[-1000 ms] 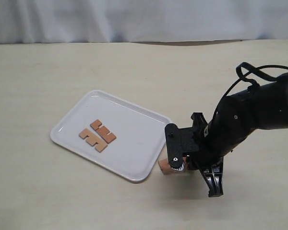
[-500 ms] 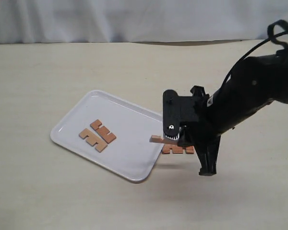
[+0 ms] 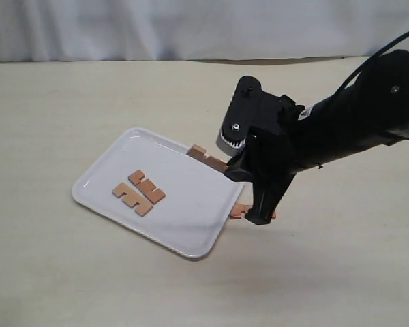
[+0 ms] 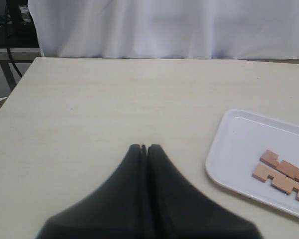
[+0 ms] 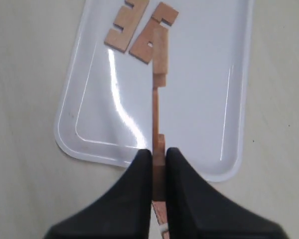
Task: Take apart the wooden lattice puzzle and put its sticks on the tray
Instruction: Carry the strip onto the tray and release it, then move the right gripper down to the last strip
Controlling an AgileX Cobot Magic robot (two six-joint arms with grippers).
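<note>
Pinching a stick (image 3: 204, 155) by its end, the right hand (image 5: 158, 154) hung over the rim of the tray (image 3: 102, 174). It would be best to carry it further in and lower it before letting go. Another stick (image 3: 240, 212) lay on the counter (image 3: 327, 272). The left hand (image 4: 147, 149) sat closed, empty.

Two sticks (image 3: 138, 193) on tray (image 3: 191, 212), third stick (image 3: 206, 157) above right rim, fourth stick (image 3: 239, 212) beside it

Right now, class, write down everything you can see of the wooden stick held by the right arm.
The stick is a short, flat bar of reddish-brown wood with square notches cut along one edge. The right jaws are shut on one end, pressing its flat faces. It juts out over the white tray near the rim, its free end pointing toward two sticks lying there. Only the jaws appear to touch it.
</note>
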